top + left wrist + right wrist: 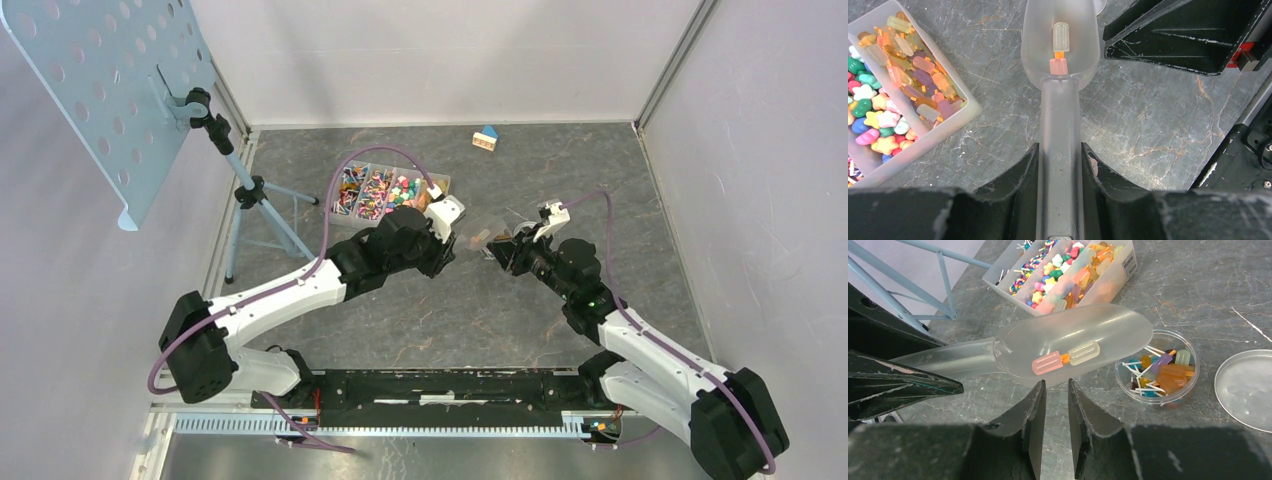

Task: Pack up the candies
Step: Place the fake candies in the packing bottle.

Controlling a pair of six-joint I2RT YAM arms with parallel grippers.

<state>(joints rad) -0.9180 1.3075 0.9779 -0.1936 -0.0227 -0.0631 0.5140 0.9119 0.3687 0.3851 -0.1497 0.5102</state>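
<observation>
We clench our left gripper (1060, 160) on the scoop (1098, 327), two candies (1048, 362) in it, mid-table (430, 320) beside the tub (1158, 401). Our right gripper (1057, 390) hangs parted, empty. Next we must tip them into the tub.

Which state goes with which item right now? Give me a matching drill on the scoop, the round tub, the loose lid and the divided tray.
Items:
1. scoop
2. round tub
3. lid
4. divided tray

States:
a. lies flat on the table, nothing in it
b. held by the left gripper, two candies in its bowl
c. compartments full of sorted candies
d. uncovered, partly filled with mixed candies

Pairs: 1-b; 2-d; 3-a; 4-c
</observation>
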